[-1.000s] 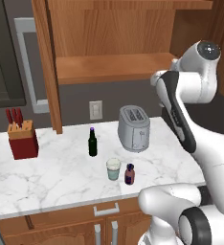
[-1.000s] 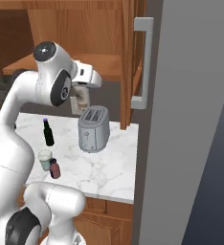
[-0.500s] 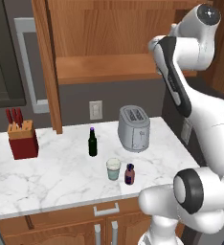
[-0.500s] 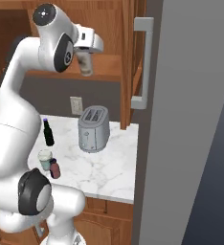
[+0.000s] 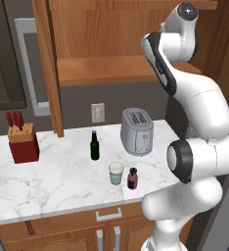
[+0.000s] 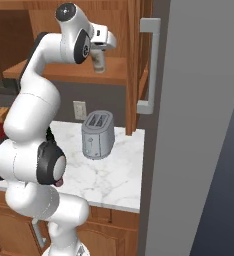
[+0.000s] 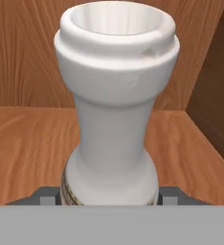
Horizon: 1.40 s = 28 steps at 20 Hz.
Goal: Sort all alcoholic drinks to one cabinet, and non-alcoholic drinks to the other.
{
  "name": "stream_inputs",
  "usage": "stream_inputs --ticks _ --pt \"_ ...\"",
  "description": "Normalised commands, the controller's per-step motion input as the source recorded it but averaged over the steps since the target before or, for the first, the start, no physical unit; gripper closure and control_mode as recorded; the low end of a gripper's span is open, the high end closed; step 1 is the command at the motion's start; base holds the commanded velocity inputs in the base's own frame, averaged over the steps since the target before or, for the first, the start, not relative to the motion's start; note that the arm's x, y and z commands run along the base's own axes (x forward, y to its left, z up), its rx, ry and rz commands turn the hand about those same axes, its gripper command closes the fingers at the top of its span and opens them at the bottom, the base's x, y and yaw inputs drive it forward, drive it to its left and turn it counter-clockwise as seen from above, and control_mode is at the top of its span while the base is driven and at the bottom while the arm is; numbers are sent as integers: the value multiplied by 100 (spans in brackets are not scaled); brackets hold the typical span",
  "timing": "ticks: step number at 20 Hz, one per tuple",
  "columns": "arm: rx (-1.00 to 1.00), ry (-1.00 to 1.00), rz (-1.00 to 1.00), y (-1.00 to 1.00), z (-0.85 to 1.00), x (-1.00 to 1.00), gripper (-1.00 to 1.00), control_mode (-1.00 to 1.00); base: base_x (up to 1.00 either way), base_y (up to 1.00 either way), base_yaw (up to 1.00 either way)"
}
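Observation:
My gripper (image 6: 101,49) is shut on the pale whitish bottle (image 6: 99,62), one of the alcoholic drinks, holding it upright inside the open upper cabinet just over its wooden shelf (image 6: 64,71). In the hand view the bottle (image 7: 115,110) looms close, its whitish neck and rim toward the camera, with the gripper (image 7: 108,197) clasping its whitish lower body. Down on the counter stand the dark green bottle with a purple cap (image 5: 94,145), the pale teal cup (image 5: 116,173) and the short purple bottle (image 5: 132,178).
A silver toaster (image 5: 136,131) stands at the back of the marble counter (image 5: 53,181), and a red knife block (image 5: 23,144) at its left. The cabinet's side wall (image 7: 209,91) is close on the right of the bottle. A tall grey fridge door (image 6: 199,125) bounds the right.
The arm has swung upward and carried the whitish bottle from in front of the cabinet up and in over the shelf. The drinks on the counter have not moved.

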Motion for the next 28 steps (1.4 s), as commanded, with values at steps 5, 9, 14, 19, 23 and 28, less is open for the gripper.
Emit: stream_inputs --ticks 5,9,14,19,23,28 --pt "-4 0 0 0 -42 70 100 -100 0 0 0" --pt "-1 0 0 -3 -25 53 100 -100 0 0 0" --pt "0 0 0 -11 -39 31 100 -100 0 0 0" --pt "0 0 1 -14 -45 1 100 -100 0 0 0" --pt "0 0 0 -9 -14 5 -100 -100 0 0 0" --pt "0 0 0 -8 0 24 -100 -100 0 0 0"
